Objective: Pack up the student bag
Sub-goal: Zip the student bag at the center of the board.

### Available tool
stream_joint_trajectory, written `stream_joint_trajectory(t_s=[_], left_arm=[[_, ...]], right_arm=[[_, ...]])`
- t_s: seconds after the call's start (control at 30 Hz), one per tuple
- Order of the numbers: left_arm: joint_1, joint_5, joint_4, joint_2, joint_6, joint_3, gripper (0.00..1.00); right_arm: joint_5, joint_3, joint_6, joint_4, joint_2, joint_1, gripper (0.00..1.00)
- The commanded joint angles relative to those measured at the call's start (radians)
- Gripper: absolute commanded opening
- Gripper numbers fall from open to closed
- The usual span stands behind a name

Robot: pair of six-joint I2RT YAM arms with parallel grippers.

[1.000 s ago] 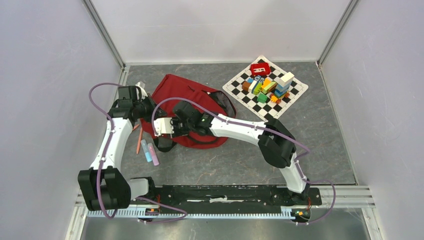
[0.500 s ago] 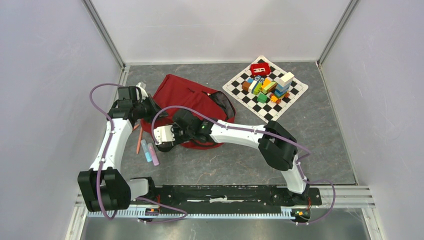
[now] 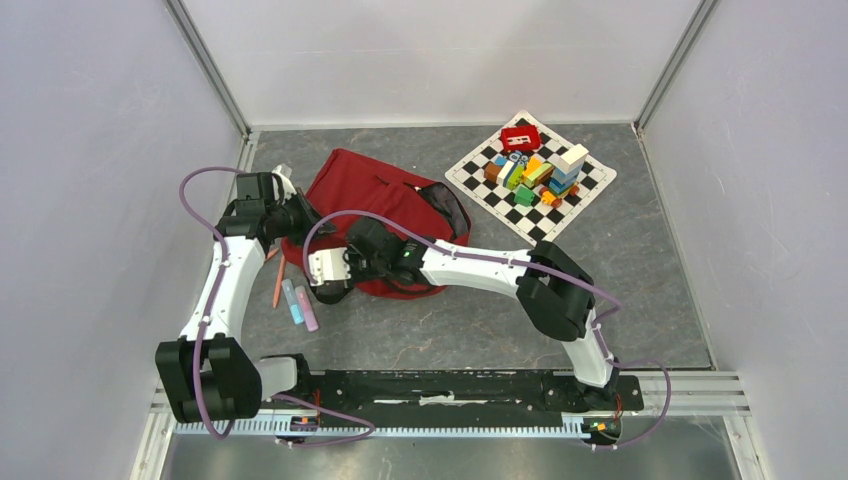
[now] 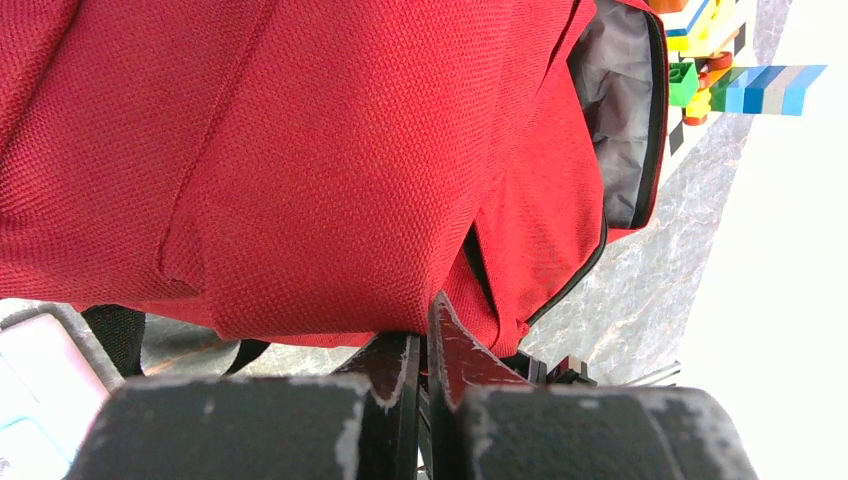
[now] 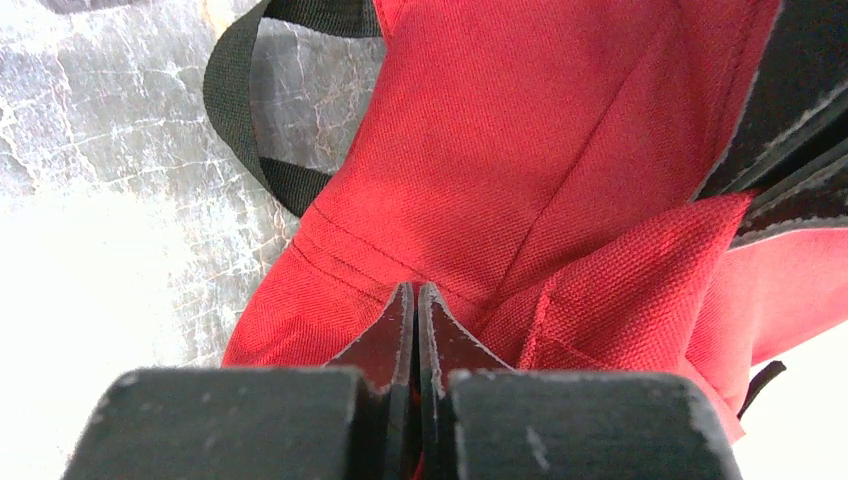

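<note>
The student bag (image 3: 375, 195), a dark-red backpack with black straps, lies on the table left of the middle. Its mouth faces right and shows grey lining (image 4: 620, 110). My left gripper (image 3: 305, 218) is at the bag's left edge. In the left wrist view it (image 4: 424, 335) is shut on a fold of the red fabric. My right gripper (image 3: 348, 272) is at the bag's near edge. In the right wrist view it (image 5: 415, 300) is shut on red fabric beside a black strap loop (image 5: 235, 110).
An orange pencil (image 3: 278, 285), a blue highlighter (image 3: 292, 300) and a pink highlighter (image 3: 306, 308) lie on the table near the bag's left side. A checkered mat (image 3: 470, 170) at the back right holds several toy blocks, among them a small red one (image 3: 520, 137).
My right gripper has closed on the bag's near edge. The left arm has hardly moved.
</note>
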Motion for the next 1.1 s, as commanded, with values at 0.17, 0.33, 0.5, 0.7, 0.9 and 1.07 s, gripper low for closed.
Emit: stream_joint_trajectory(t_s=[0.17, 0.33, 0.5, 0.7, 0.9, 1.07], left_arm=[[0.003, -0.022, 0.029, 0.016, -0.005, 0.030, 0.02], [0.004, -0.066, 0.050, 0.060, -0.017, 0.083, 0.02], [0.005, -0.093, 0.075, 0.128, -0.038, 0.149, 0.02], [0.005, -0.149, 0.133, 0.207, -0.057, 0.222, 0.02], [0.006, -0.180, 0.186, 0.303, -0.036, 0.299, 0.02], [0.000, -0.150, 0.178, 0.263, -0.035, 0.294, 0.33]], right_arm=[[-0.010, -0.077, 0.110, -0.071, -0.129, -0.006, 0.00], [-0.073, -0.180, 0.209, -0.095, -0.218, -0.006, 0.00], [-0.085, -0.324, 0.253, -0.068, -0.326, -0.006, 0.00], [-0.068, -0.466, 0.248, -0.041, -0.406, -0.009, 0.00], [-0.081, -0.528, 0.238, 0.007, -0.446, -0.058, 0.00], [-0.145, -0.457, 0.228, 0.006, -0.435, -0.106, 0.00]])
